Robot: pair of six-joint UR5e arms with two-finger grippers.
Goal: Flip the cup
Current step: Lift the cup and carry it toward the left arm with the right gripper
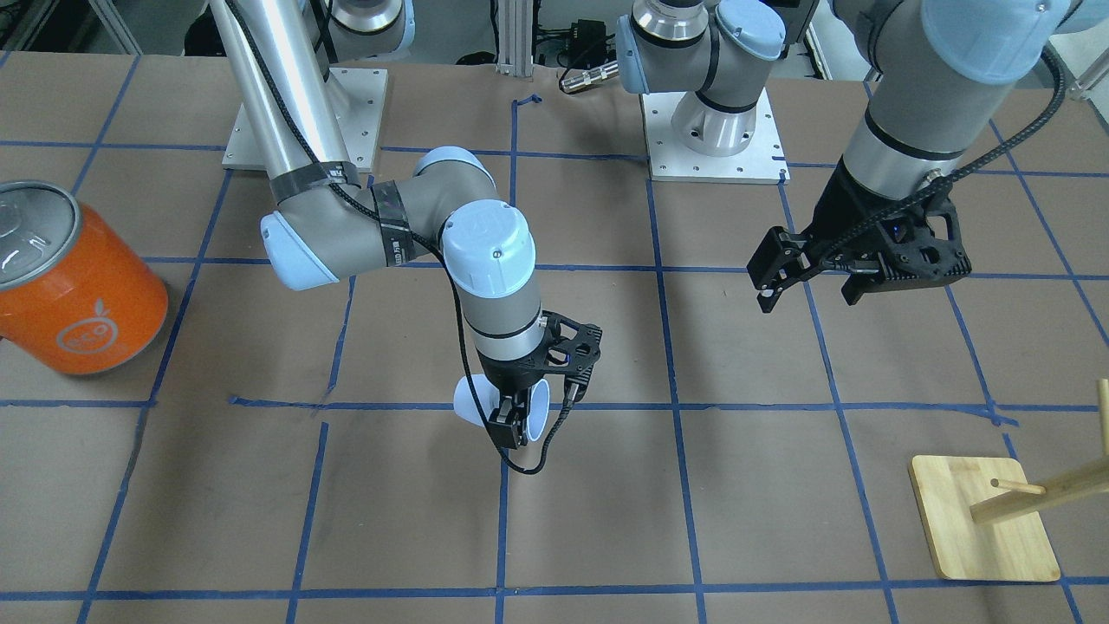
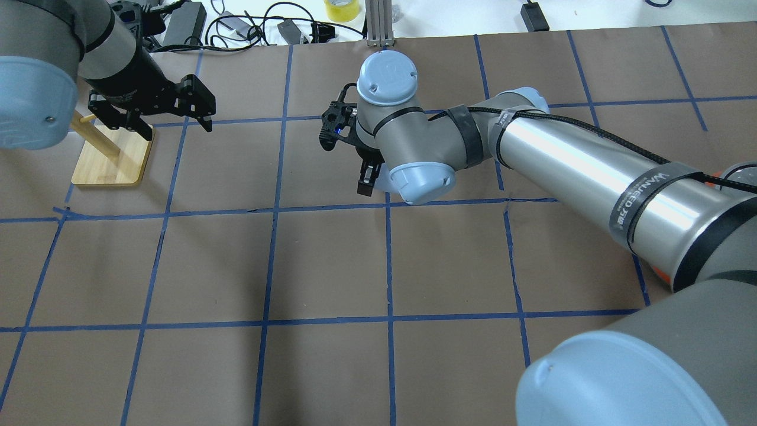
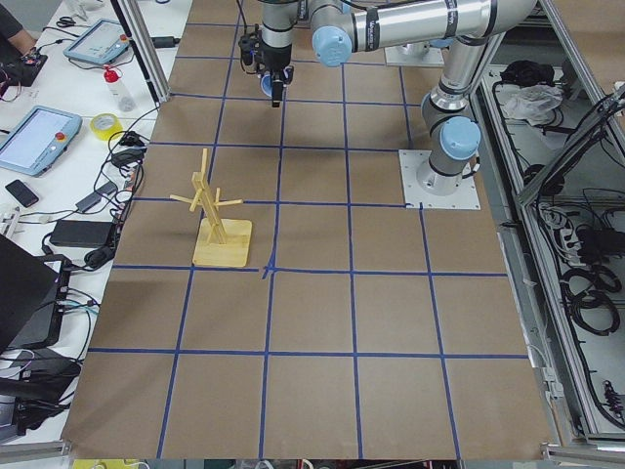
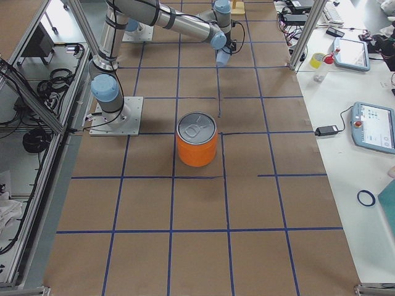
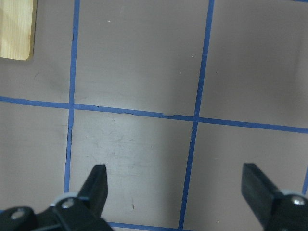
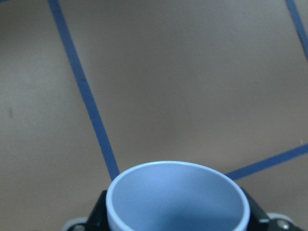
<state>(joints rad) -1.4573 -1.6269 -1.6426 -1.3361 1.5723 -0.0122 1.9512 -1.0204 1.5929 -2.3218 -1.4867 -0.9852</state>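
The pale lavender-blue cup (image 1: 475, 406) lies tilted on its side in my right gripper (image 1: 509, 426), held a little above the brown table near its middle. The right wrist view looks into the cup's open mouth (image 6: 178, 197), with the fingers at both sides of it. In the overhead view the gripper (image 2: 368, 178) shows, but the wrist hides most of the cup (image 2: 384, 177). My left gripper (image 1: 810, 282) is open and empty, hanging above the table well apart from the cup. Its fingers (image 5: 98, 180) stand wide over bare table.
A big orange can (image 1: 74, 282) with a silver lid stands at the table's end on my right. A wooden peg stand (image 1: 983, 520) on a square base sits on my left, well below and to the side of the left gripper (image 2: 171, 118). Blue tape lines grid the table.
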